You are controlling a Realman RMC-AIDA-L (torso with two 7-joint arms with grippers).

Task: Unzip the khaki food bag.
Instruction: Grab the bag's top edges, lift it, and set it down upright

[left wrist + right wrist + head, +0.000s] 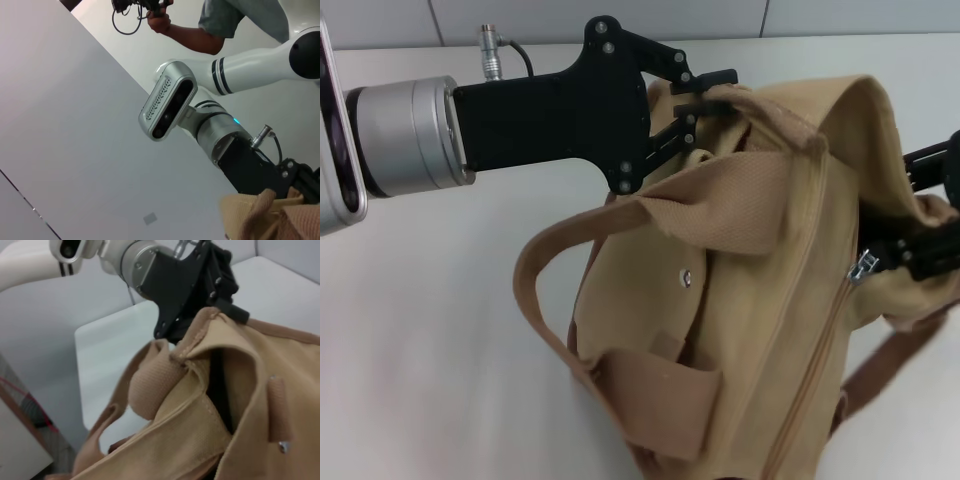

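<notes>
The bag [750,290] on the desk [430,330] is seen close up from the head, looking down. It's shared with both wrist views; the right hand [295,177] is caught from the left wrist.

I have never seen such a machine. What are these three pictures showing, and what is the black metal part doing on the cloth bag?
This is a two-armed robot. One picture comes from a camera on its head, the others from cameras on each wrist. A khaki food bag lies tilted on a white table. The black part is the left pincer, closed on the bag's top edge. The right pincer is at the bag's other side near the zipper pull; its grip is partly hidden. A person's arm shows in the left wrist picture.
</notes>
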